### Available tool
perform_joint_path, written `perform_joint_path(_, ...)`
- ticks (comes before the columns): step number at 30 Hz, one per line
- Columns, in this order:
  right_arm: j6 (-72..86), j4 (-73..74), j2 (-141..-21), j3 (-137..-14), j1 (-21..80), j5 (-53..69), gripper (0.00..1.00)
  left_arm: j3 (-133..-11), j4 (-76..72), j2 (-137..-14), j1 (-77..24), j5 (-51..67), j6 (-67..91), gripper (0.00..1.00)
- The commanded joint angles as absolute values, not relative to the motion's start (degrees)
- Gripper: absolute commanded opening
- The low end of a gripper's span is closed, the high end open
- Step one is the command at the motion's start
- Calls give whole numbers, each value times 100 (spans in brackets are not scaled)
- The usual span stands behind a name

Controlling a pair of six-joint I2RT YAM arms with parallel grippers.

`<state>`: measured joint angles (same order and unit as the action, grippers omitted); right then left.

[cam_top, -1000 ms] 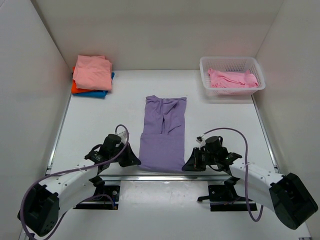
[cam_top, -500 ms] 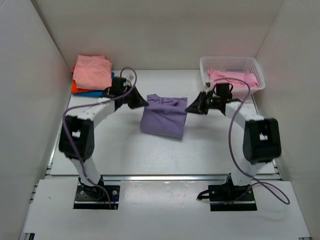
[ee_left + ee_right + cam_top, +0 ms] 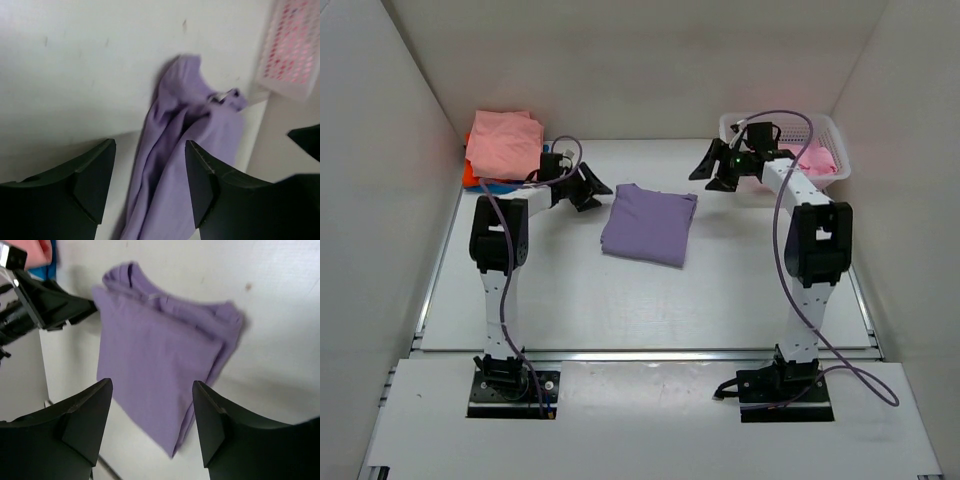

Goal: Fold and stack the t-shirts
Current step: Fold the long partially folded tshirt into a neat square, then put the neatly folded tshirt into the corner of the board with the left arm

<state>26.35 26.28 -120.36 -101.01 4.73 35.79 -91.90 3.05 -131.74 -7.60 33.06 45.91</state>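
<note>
A lavender-purple t-shirt point(image 3: 648, 226) lies folded in half on the white table, a little behind its middle. My left gripper point(image 3: 593, 187) hovers open just off the shirt's left far corner, holding nothing. My right gripper point(image 3: 709, 171) is open too, off the right far corner and apart from the cloth. In the left wrist view the purple shirt point(image 3: 190, 115) runs up between the spread fingers point(image 3: 95, 175). The right wrist view looks down on the folded shirt point(image 3: 155, 350) past its open gripper point(image 3: 152, 415).
At the back left is a stack with a salmon-pink shirt point(image 3: 506, 143) on top of an orange-red one point(image 3: 471, 176) and a blue one point(image 3: 513, 187). A white mesh basket point(image 3: 825, 183) at the back right holds a brighter pink shirt point(image 3: 816, 160). White walls enclose three sides.
Both grippers carried the shirt's near edge to the far end, folding it in half. They then opened, let the cloth go and stayed near its far corners.
</note>
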Motion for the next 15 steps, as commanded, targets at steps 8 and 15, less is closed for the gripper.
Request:
perform_joint_path(8,2505,1995,-9730,-8053,343,3375,60,-8533,1379,-11944,-1511,1988,2655,72)
perform_joint_path(15,2558,1837,-8807,-7480,97,3454,58,-10237,3733,-12902,-2373,-402,1643,73)
